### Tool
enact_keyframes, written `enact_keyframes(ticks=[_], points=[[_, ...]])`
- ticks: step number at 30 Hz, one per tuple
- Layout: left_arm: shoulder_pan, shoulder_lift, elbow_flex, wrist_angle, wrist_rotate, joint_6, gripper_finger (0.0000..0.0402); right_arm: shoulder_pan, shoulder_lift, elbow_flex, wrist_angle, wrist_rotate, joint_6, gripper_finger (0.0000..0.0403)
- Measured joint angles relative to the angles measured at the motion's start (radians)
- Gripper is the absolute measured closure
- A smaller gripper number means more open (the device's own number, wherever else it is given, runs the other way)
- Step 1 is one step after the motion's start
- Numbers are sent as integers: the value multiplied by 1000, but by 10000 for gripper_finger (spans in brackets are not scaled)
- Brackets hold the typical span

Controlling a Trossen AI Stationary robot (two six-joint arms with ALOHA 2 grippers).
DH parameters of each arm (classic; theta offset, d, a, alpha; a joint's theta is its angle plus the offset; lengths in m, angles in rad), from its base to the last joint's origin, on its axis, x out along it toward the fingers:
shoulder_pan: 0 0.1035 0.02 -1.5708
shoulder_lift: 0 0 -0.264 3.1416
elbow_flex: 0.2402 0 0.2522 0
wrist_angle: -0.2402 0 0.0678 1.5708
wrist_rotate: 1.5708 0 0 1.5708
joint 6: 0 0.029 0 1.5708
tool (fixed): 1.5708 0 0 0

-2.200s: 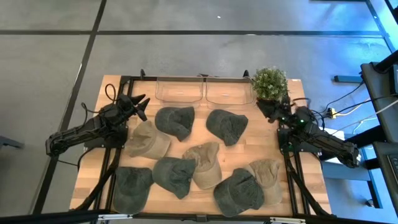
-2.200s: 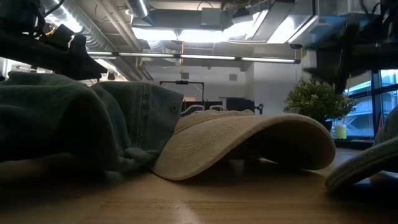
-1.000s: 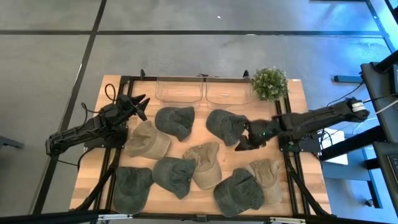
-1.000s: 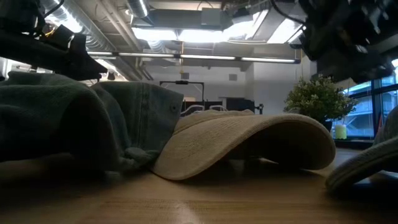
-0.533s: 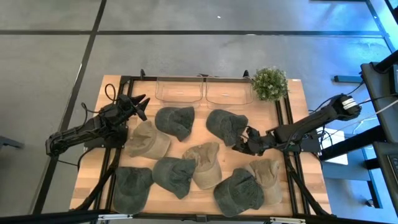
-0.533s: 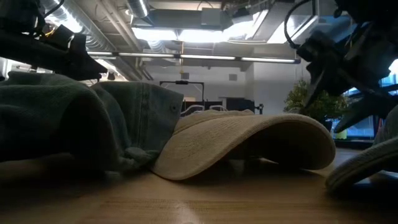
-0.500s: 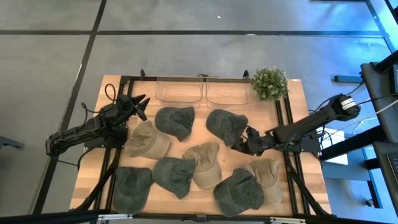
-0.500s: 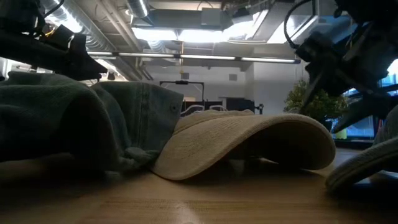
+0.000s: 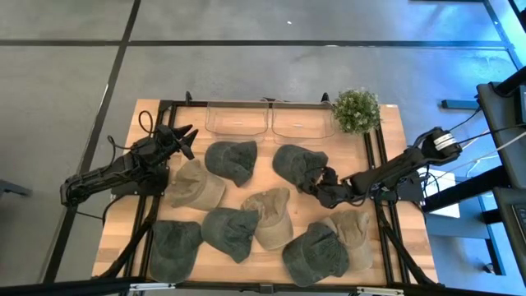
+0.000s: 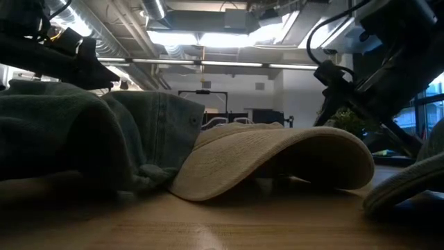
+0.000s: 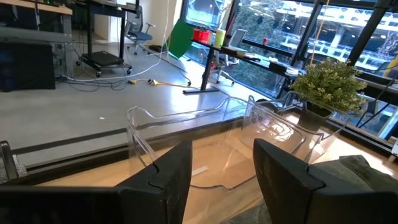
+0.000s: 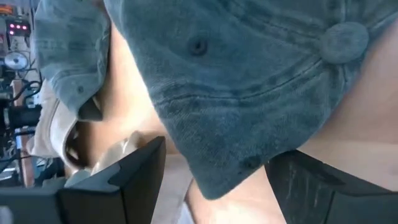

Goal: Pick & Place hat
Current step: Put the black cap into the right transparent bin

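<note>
Several caps, dark green and tan, lie spread over the wooden table. My right gripper (image 9: 316, 187) is open and low at the near-right edge of one dark green hat (image 9: 297, 167), which rests on the table right of centre. In the right wrist view, my right gripper (image 12: 217, 152) has its two fingers on either side of that hat's (image 12: 249, 74) lower rim; its crown button shows. My left gripper (image 9: 185, 136) is open and waits over the table's far-left part, with nothing between its fingers in the left wrist view (image 11: 221, 155).
Two clear bins (image 9: 237, 120) (image 9: 302, 122) stand along the far edge, with a potted plant (image 9: 356, 109) at the far-right corner. A tan hat (image 9: 269, 215) and another dark hat (image 9: 233, 160) lie close to the right gripper's hat. The low view is filled by a tan hat (image 10: 277, 156) between two dark ones.
My right arm has swung from the far-right corner by the plant toward the table's middle and come down. In the last second its gripper has edged lower and closer to the dark green hat's near-right rim, while the arm's wrist moved inward to the left. The hats have not moved.
</note>
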Motion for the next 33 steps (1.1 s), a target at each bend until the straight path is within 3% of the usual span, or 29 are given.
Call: enact_keyframes(ticks=[12, 16, 27, 33], points=[[0, 0, 0, 0, 0, 0, 236, 0, 5, 0, -56, 110, -9, 149], [0, 0, 0, 0, 0, 0, 237, 0, 5, 0, -48, 117, -61, 194], [0, 0, 0, 0, 0, 0, 238, -1, 4, 0, -37, 144, -216, 375], [0, 0, 0, 0, 0, 0, 236, 1, -18, 8, -20, 143, -281, 381]])
